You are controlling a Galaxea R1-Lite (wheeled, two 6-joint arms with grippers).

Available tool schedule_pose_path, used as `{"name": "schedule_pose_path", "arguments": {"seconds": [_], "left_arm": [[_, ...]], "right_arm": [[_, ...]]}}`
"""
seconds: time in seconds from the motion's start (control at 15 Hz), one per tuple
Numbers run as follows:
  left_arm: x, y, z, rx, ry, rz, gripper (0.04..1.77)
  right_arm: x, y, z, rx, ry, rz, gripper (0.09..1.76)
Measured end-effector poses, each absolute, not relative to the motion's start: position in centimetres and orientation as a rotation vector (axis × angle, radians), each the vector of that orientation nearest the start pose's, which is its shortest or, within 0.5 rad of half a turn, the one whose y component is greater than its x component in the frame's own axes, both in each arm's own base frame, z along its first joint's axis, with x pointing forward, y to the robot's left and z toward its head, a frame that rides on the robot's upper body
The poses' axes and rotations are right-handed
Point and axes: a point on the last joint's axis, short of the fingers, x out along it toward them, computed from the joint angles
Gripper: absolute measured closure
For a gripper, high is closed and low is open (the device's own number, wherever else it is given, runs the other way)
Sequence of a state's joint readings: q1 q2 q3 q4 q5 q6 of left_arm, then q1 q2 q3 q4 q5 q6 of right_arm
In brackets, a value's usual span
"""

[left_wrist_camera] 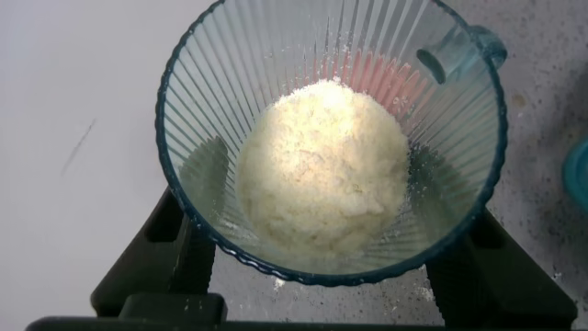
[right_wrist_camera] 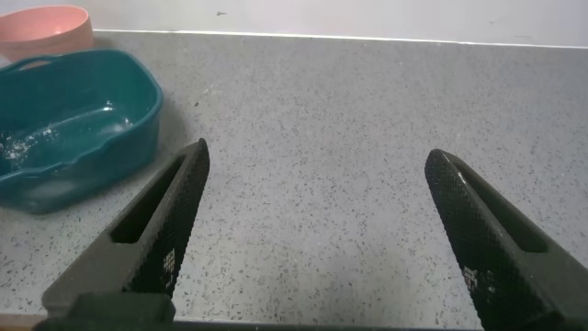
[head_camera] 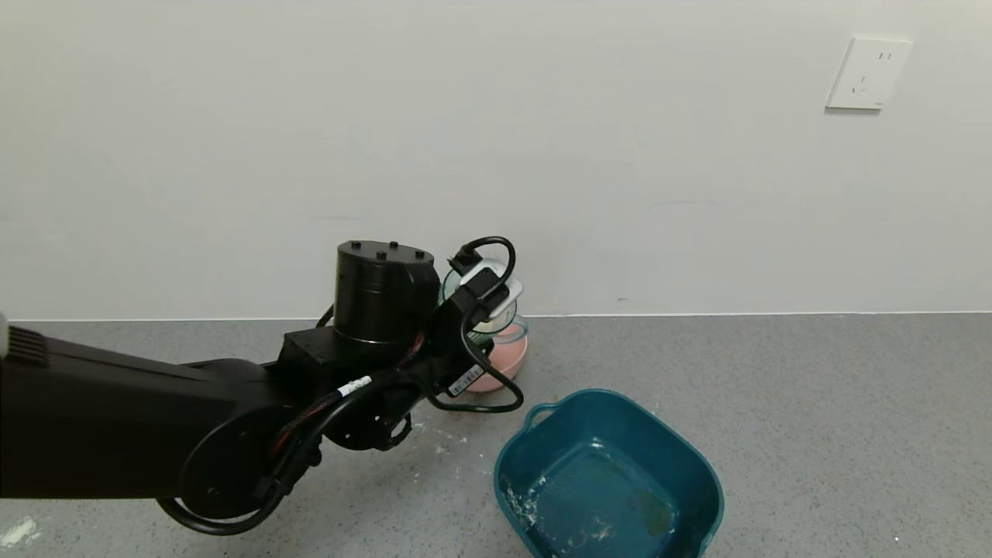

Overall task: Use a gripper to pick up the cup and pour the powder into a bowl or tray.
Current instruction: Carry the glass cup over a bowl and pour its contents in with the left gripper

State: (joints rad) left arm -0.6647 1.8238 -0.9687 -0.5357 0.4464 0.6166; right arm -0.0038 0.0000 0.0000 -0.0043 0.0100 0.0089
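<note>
My left gripper (head_camera: 474, 308) is shut on the cup (head_camera: 496, 319) and holds it lifted near the back wall, just above the pink bowl. In the left wrist view the ribbed pale blue-green cup (left_wrist_camera: 230, 83) sits between the two black fingers (left_wrist_camera: 179, 253) of the gripper (left_wrist_camera: 331, 262), handle on the far side. A heap of white powder (left_wrist_camera: 322, 165) lies in its bottom. The dark teal tub (head_camera: 515, 465) stands on the grey floor to the right and nearer me, with powder traces inside. My right gripper (right_wrist_camera: 317, 175) is open and empty over bare floor; it does not show in the head view.
A small pink bowl (head_camera: 504, 366) stands by the wall under the cup; it also shows in the right wrist view (right_wrist_camera: 41, 26) behind the teal tub (right_wrist_camera: 73, 175). White powder specks lie on the floor left of the tub. A wall socket (head_camera: 866, 74) is at upper right.
</note>
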Motion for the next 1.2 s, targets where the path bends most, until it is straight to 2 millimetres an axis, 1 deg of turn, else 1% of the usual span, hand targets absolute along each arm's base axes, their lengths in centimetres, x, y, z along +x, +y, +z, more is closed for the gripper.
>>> {"name": "schedule_pose_path", "arguments": {"seconds": [0.2, 0.4, 0.73, 1.0, 1.2], "left_arm": [[27.7, -21.4, 16.3, 0.875, 0.211, -0.331, 0.52], [27.2, -22.6, 15.7, 0.958, 0.209, -0.344, 0.52], [26.2, -24.5, 15.7, 1.144, 0.163, -0.346, 0.52], [25.7, -25.4, 15.8, 1.307, 0.133, -0.337, 0.53], [25.2, -25.7, 15.9, 1.355, 0.119, -0.345, 0.53]], "right_arm": [[-2.3, 0.0, 7.6, 0.009, -0.004, 0.006, 0.14], [-2.3, 0.0, 7.6, 0.009, -0.004, 0.007, 0.14], [-2.3, 0.0, 7.6, 0.009, -0.004, 0.007, 0.14], [-2.3, 0.0, 7.6, 0.009, -0.004, 0.006, 0.14], [-2.3, 0.0, 7.6, 0.009, -0.004, 0.006, 0.14]]}}
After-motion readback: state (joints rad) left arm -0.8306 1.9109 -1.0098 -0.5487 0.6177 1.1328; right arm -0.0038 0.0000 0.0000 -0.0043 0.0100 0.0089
